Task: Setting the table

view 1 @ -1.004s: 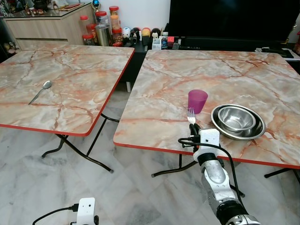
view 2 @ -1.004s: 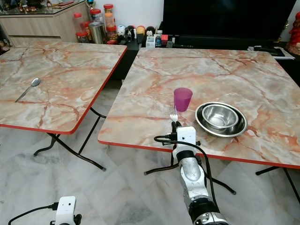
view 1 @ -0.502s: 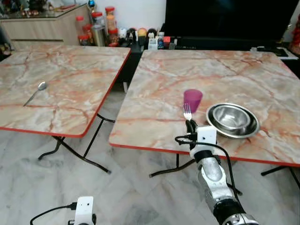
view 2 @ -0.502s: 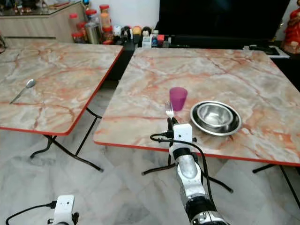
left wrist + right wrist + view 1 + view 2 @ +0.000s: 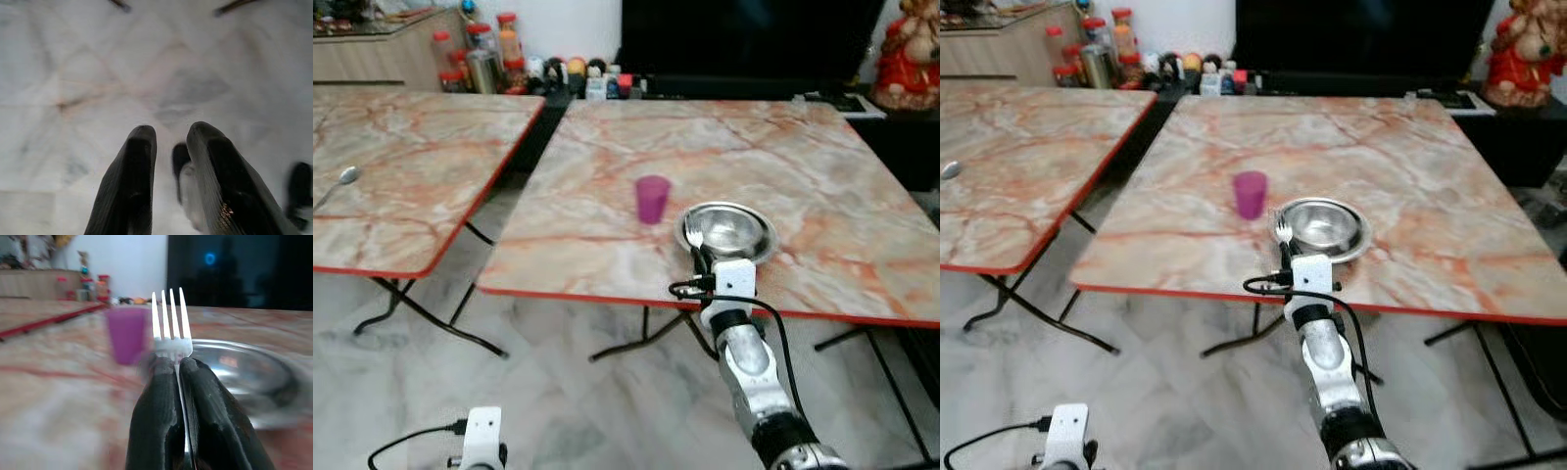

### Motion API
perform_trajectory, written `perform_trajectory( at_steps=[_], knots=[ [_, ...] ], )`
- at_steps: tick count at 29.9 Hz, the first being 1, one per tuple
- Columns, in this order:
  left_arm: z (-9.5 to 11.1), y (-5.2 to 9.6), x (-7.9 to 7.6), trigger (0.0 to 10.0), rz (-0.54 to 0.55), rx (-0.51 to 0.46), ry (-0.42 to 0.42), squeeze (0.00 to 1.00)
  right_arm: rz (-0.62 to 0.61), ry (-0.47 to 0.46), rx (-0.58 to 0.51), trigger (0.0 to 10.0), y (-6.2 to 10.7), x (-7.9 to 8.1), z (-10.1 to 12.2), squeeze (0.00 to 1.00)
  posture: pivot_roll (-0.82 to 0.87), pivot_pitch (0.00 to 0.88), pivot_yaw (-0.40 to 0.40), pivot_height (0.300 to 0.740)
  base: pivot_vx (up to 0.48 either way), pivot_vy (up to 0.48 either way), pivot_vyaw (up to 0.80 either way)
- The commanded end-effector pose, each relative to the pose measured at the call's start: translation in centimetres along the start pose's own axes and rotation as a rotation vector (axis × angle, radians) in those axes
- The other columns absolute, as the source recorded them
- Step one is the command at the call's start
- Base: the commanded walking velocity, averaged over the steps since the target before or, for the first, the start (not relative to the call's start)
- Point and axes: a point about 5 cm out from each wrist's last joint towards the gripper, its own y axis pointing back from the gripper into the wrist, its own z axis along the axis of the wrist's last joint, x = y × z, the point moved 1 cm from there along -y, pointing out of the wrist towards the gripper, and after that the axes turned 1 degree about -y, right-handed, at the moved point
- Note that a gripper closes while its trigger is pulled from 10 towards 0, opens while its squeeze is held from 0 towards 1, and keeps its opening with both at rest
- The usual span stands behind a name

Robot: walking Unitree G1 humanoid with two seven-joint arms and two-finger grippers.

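Steel tines of a fork (image 5: pixel 693 235) are held upright between the pinched fingers of the right gripper (image 5: pixel 702 260), whose fingers are closed flat on the handle in the right wrist view. The gripper is poised over the near edge of the marble-patterned tabletop (image 5: pixel 822 176), with the fork head seen against the 9 o'clock rim of the stainless steel bowl (image 5: pixel 728 233). A purple cup (image 5: pixel 653 199) stands on the tabletop just beside the bowl, at its 10 o'clock.

Over the last second the whole scene has slid leftward in the head views, so the camera is judged to have turned or stepped to the right; the cup and bowl have kept their places on the tabletop. The fork, formerly seen below the cup, is now lined up with the bowl's edge. It is judged that the setting-down spot beside the bowl is nearly reached.

A spoon (image 5: pixel 338 185) lies on the neighbouring tabletop at 9 o'clock, yet to be fetched. The left gripper (image 5: pixel 171 161) hangs over the marble floor (image 5: pixel 73 73), fingers slightly apart and empty.
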Motion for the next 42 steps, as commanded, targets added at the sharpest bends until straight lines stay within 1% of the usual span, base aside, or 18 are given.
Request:
perform_trajectory(
  at_steps=[1,9,14,19,25,29,37,42],
  knots=[
    [-0.05,0.0,0.59,10.0,0.016,0.001,-0.007,0.0,0.006,-0.009,-0.029,10.0,-0.44,0.47,0.73,0.0,0.01,0.0,0.017,0.74,0.0,-0.442,0.0],
    [-0.08,0.01,0.56,10.0,0.015,0.002,-0.008,0.0,0.005,-0.007,-0.021,10.0,-0.34,0.44,0.59,0.0,0.01,0.0,0.017,0.74,0.0,-0.378,0.0],
    [0.01,0.03,0.68,10.0,0.027,-0.01,0.027,0.0,0.008,-0.009,-0.016,10.0,-0.35,0.57,0.54,0.0,0.01,0.0,0.014,0.74,0.0,0.0,0.0],
    [0.0,0.01,0.77,10.0,0.03,-0.006,0.028,0.0,0.014,-0.005,-0.006,10.0,-0.38,0.88,0.43,0.0,0.01,0.0,0.014,0.74,0.0,0.0,0.0],
    [0.04,-0.01,0.86,10.0,0.034,-0.003,0.027,0.0,0.013,-0.008,0.004,10.0,-0.37,0.9,0.29,0.0,0.01,0.0,0.014,0.74,0.0,0.0,0.0],
    [-0.02,-0.01,0.86,10.0,0.033,0.003,0.041,0.0,0.012,-0.008,0.007,10.0,-0.37,0.88,0.27,0.0,0.01,0.0,0.014,0.74,0.0,0.0,0.0],
    [0.03,-0.03,0.91,10.0,0.037,0.004,0.045,0.0,0.016,-0.007,0.013,10.0,-0.44,0.89,0.24,0.0,0.01,0.0,0.013,0.74,0.0,0.452,0.0],
    [0.07,-0.05,0.96,10.0,0.026,0.005,0.014,0.0,0.015,-0.009,0.018,10.0,-0.49,1.0,0.17,0.0,0.01,0.0,0.019,0.74,0.0,0.0,0.0]
  ],
)
